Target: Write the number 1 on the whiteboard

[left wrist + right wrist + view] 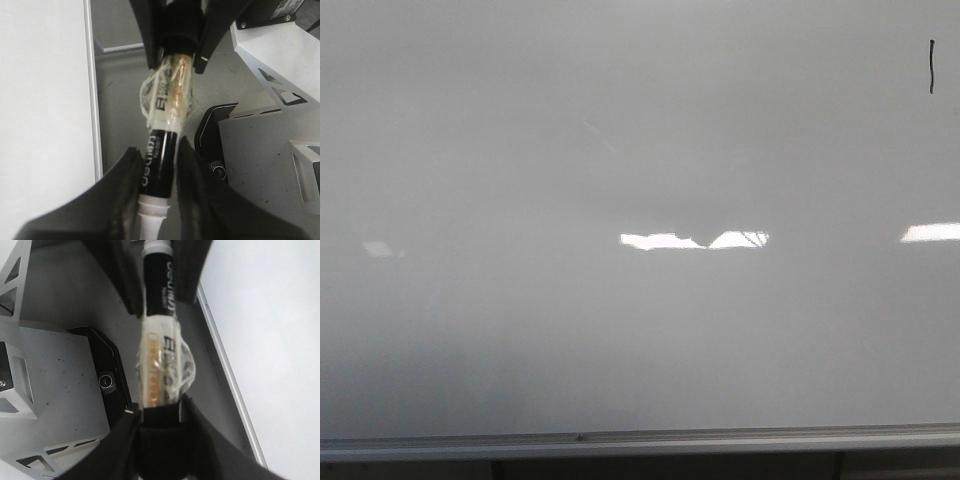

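Whiteboard marker, black-barrelled with a white end and clear tape around its middle [159, 165], is clamped between both my left gripper [159, 175] and right gripper [160, 427], beside the board's edge. On the large glossy grey-white whiteboard [620, 340], the number 1 [931, 66] appears done: a short thin black vertical stroke near the upper right corner; I judge only capping remains.

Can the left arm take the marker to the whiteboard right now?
Probably not: the right tool clamps the marker at its other end, opposite the left tool. The whiteboard sits right alongside.
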Motion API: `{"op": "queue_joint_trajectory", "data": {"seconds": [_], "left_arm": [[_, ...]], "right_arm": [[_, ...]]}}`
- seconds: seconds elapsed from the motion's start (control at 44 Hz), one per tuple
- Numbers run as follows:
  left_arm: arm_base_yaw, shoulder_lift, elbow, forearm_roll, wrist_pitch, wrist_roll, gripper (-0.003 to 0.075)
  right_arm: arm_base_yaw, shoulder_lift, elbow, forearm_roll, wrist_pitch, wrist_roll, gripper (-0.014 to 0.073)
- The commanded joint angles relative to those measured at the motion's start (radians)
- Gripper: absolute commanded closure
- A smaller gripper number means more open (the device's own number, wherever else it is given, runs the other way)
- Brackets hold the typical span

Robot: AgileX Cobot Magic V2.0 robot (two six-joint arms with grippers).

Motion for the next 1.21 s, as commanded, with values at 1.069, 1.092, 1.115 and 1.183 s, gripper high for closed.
{"op": "queue_joint_trajectory", "data": {"seconds": [1.069, 1.092, 1.115, 1.183], "left_arm": [[0.51, -0.408, 0.371, 0.365, -0.257, -0.648, 0.0739], [0.539, -0.425, 0.392, 0.365, -0.273, -0.651, 0.0739], [0.568, -0.442, 0.413, 0.365, -0.291, -0.66, 0.0739], [0.663, -0.494, 0.481, 0.361, -0.366, -0.688, 0.0739]], "right_arm": [[-0.066, -0.235, 0.033, -0.466, 0.0, 0.565, 0.0147], [-0.066, -0.235, 0.033, -0.466, 0.0, 0.565, 0.0147], [-0.066, -0.235, 0.035, -0.466, 0.001, 0.565, 0.0147], [-0.066, -0.235, 0.034, -0.466, -0.004, 0.566, 0.0147]]}}
